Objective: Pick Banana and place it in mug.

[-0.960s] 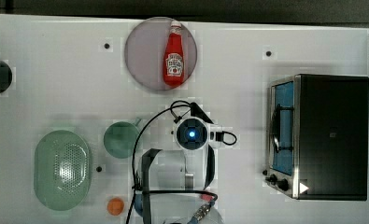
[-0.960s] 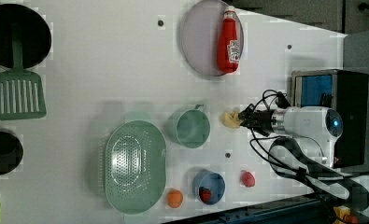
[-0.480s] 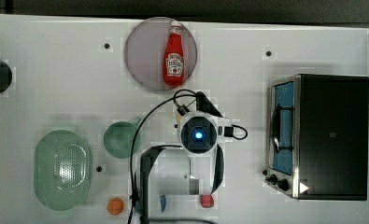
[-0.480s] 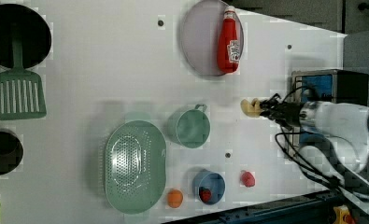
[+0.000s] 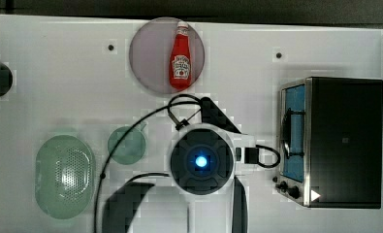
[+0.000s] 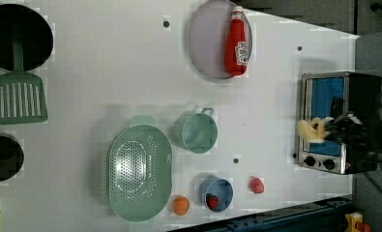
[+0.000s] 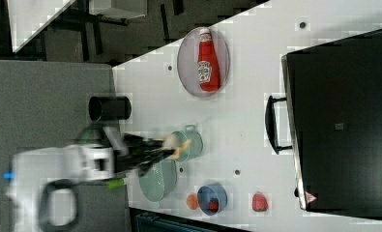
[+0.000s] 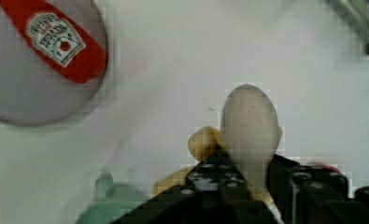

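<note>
Your gripper [image 6: 330,131] is clamped on the banana [image 6: 310,130]. You can see this in the wrist view, where the black fingers [image 8: 210,179] squeeze the pale banana [image 8: 250,123] and its yellow peel sticks out to the side. The banana is up in the air, not on the table [image 5: 58,63].

Use the mug [image 6: 196,132] as your marker. In the left view, the banana hangs well to the right of the mug, in front of the little oven [image 6: 341,121]. In the right view, the banana [image 7: 175,145] looks as if it sits just at the mug [image 7: 191,143], by the left edge of it. From these two views you cannot tell for sure how far the banana is from the mug.

In the top view, the arm's round end with the blue light [image 5: 201,161] is just to the right of the mug [image 5: 126,144]. The green strainer [image 5: 64,174] lies to the left of the mug. The gray plate [image 5: 150,58] with the ketchup bottle [image 5: 181,58] on it is above the mug.

In the left view, the small blue bowl [image 6: 216,193] is below the mug, with the orange ball [image 6: 181,205] on its left and the red strawberry [image 6: 257,184] on its right. The green spatula [image 6: 19,94] lies far to the left of the mug.
</note>
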Motion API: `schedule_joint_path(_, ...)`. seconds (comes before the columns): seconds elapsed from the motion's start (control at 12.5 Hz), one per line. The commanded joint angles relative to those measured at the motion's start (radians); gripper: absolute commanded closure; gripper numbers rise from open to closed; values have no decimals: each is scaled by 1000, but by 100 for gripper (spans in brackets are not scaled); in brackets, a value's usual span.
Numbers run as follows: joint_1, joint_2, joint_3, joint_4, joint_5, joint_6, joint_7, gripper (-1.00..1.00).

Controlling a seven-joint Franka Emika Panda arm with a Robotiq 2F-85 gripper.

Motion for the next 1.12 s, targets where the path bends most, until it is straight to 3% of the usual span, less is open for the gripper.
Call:
schedule_joint_path(0.08, 53, 8, 99, 148, 14, -224, 64, 53)
schedule_joint_path(0.48, 78, 63, 287, 189, 172, -202, 397, 53)
schedule_joint_path(0.88, 79, 197, 396, 118, 170, 49, 584, 53)
schedule_joint_path(1.12, 79, 263, 407, 21, 93, 230, 597, 53)
